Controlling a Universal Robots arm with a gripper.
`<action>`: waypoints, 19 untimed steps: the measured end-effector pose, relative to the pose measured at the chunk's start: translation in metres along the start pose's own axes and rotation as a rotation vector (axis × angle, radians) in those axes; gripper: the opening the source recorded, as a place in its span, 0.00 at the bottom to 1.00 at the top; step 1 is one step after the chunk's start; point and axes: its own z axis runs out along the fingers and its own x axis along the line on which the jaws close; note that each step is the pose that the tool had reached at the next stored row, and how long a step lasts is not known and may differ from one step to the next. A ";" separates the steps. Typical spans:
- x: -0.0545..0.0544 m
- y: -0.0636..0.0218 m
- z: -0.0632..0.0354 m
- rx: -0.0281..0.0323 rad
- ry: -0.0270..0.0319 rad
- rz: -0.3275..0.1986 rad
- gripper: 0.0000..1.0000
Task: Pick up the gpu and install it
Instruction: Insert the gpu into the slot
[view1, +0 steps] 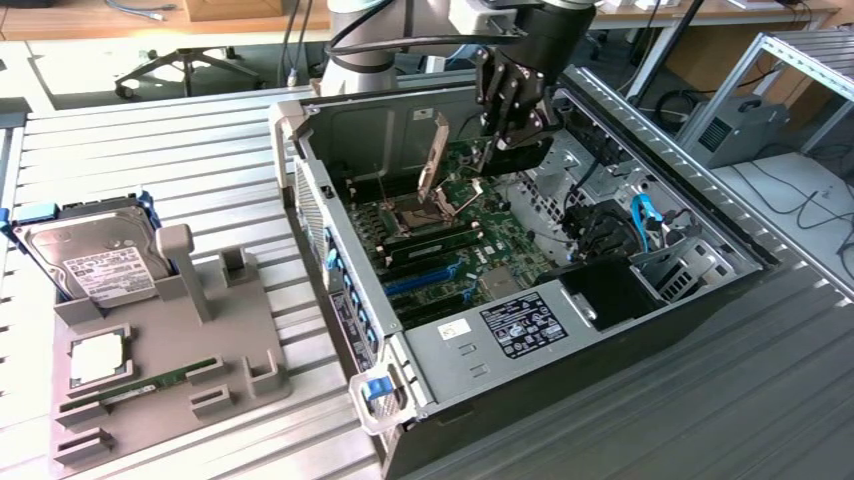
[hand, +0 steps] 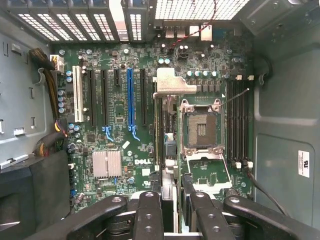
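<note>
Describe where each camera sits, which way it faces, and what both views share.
Exterior view: off the arm, above and to one side, looking down at the open computer case, the arm and gripper holding the gpu over the motherboard.
Wrist view: on the wrist, looking straight down into the case; gripper fingers and gpu edge show.
Shared: motherboard, open CPU socket, blue slot.

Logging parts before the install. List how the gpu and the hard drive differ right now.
The gpu hangs in the gripper over the open computer case; the hard drive stands propped in the grey holder beside the case. The gpu looks dark; the hard drive is silver with a white label. Neither lies flat.
</note>
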 end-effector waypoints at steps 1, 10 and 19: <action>0.000 0.0000 0.0001 0.0000 0.0000 0.000 0.27; 0.000 0.0027 0.0003 0.0000 0.0000 0.000 0.27; 0.001 0.0050 0.0008 0.0000 0.0000 0.000 0.27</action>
